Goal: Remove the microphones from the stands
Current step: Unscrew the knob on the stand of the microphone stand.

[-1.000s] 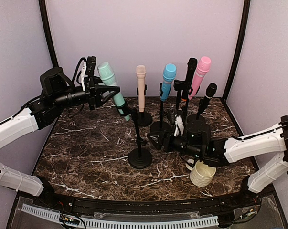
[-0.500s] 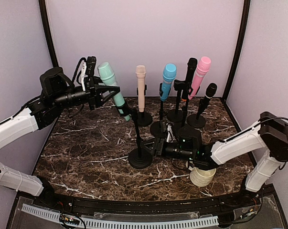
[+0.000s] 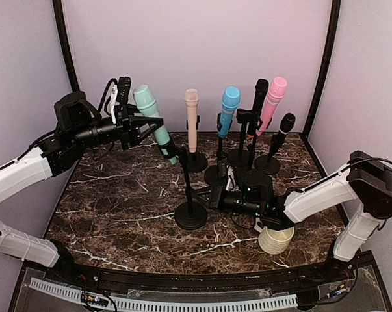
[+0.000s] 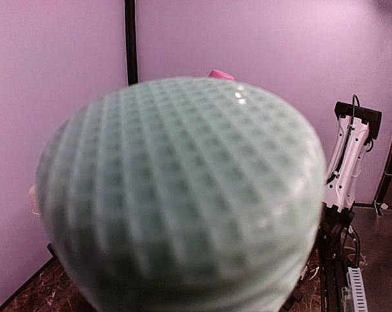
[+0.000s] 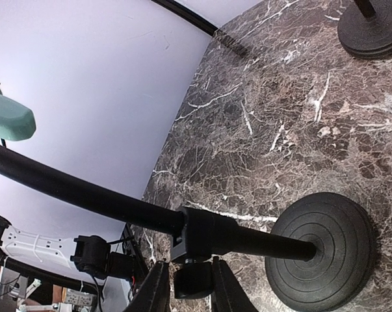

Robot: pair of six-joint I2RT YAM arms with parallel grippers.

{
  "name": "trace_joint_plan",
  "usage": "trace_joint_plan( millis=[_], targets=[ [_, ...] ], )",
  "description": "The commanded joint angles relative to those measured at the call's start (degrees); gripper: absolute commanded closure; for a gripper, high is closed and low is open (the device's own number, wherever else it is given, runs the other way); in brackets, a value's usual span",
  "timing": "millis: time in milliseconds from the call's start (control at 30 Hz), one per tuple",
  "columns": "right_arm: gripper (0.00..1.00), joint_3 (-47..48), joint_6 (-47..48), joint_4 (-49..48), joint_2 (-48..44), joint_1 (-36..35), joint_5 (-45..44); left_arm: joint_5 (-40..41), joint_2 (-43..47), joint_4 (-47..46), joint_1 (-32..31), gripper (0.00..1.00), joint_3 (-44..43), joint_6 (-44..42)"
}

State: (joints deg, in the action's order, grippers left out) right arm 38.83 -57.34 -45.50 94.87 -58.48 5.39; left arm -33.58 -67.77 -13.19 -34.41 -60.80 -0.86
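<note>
A mint-green microphone [image 3: 151, 116] leans in the clip of the front black stand [image 3: 190, 216]. My left gripper [image 3: 134, 125] is shut on its body just below the head. In the left wrist view the microphone's mesh head [image 4: 182, 195] fills the frame and hides the fingers. My right gripper [image 3: 214, 198] reaches in low from the right. In the right wrist view its two fingers [image 5: 158, 286] are closed on either side of the round knob [image 5: 193, 284] under the stand's clamp [image 5: 205, 234], just above the round base [image 5: 326, 250].
Several more microphones stand on stands at the back: beige [image 3: 192, 120], blue [image 3: 229, 110], black [image 3: 259, 91], pink [image 3: 273, 101] and a small black one [image 3: 285, 123]. A cream ribbed cup [image 3: 275, 238] sits under the right forearm. Purple walls enclose the marble table [image 3: 117, 208].
The right arm has slid left to the front stand's pole and its jaws have closed on the clamp knob. The left arm and the microphone have not moved.
</note>
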Motion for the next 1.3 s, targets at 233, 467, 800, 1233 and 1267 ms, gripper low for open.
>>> trace_joint_plan(
  millis=[233,467,800,1233,1267],
  targets=[
    [0.93,1.25,2.52,-1.7,0.89,0.66,-2.22,1.78,-1.36,8.62,0.33,0.78,2.73,-4.68],
    [1.0,1.36,9.19,3.75,-1.83,0.39,-3.71,1.85,-1.37,8.69,0.32,0.78,2.71,-4.76],
    [1.0,7.83,32.72,22.79,-5.5,-5.31,-16.98,1.85,-1.7,8.71,0.31,0.78,2.74,-4.68],
    [1.0,13.56,56.69,26.96,-2.72,-13.5,-42.12,1.99,-2.34,8.8,0.31,0.78,2.73,-4.83],
    [1.0,13.9,58.81,26.37,-2.33,-14.17,-43.33,1.97,-2.36,8.8,0.31,0.78,2.76,-4.84]
  ],
)
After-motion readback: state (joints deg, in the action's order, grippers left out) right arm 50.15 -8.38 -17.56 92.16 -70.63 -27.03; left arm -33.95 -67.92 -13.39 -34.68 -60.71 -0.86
